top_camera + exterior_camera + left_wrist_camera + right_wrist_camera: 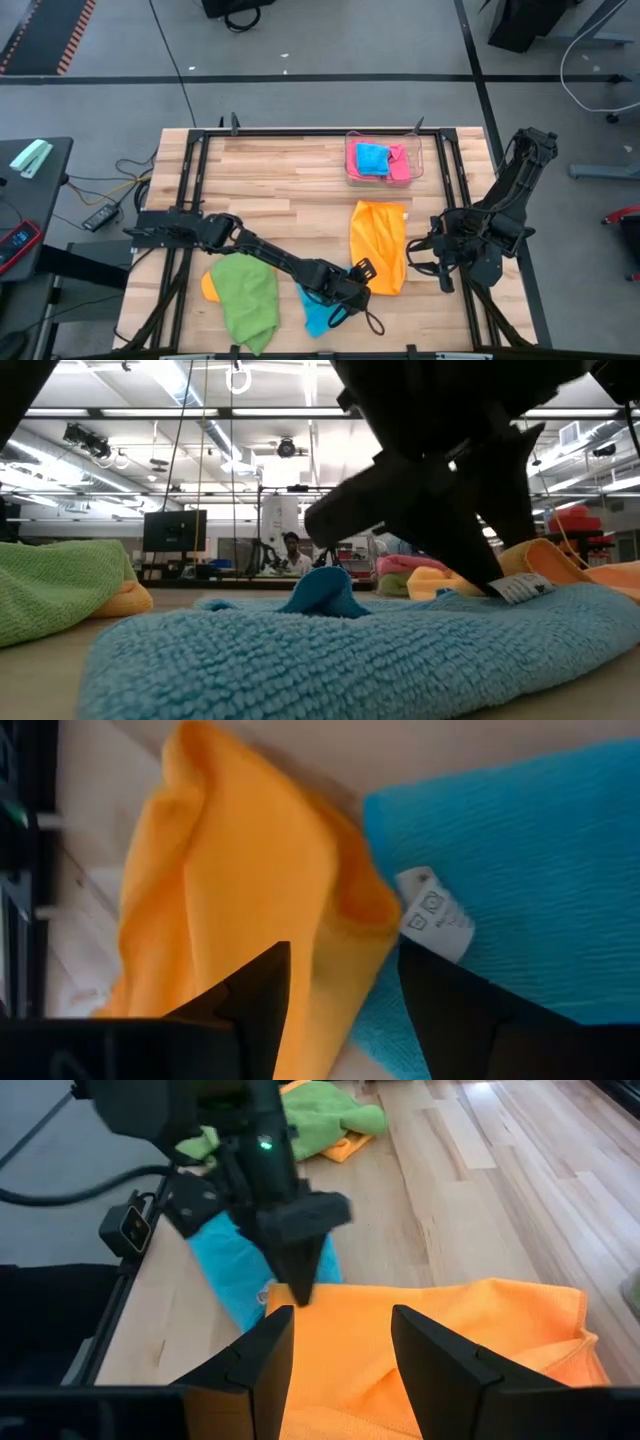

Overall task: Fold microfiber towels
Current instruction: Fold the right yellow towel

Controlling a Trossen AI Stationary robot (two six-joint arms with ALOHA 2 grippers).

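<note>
left gripper [358, 283] low over blue towel [318, 310] beside orange towel [379, 245], fingers [250, 1010] parted, holding nothing; right gripper [420, 245] at orange towel edge, fingers [440, 1355] parted, empty

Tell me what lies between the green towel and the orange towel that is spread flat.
In the high view, the sky blue microfiber towel lies between the green microfiber towel and the flat orange microfiber towel, with the left gripper over it.

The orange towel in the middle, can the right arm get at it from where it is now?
Probably yes. The right gripper hovers open beside the orange towel, nothing between them; the left gripper is low beside its corner next to the blue towel.
</note>
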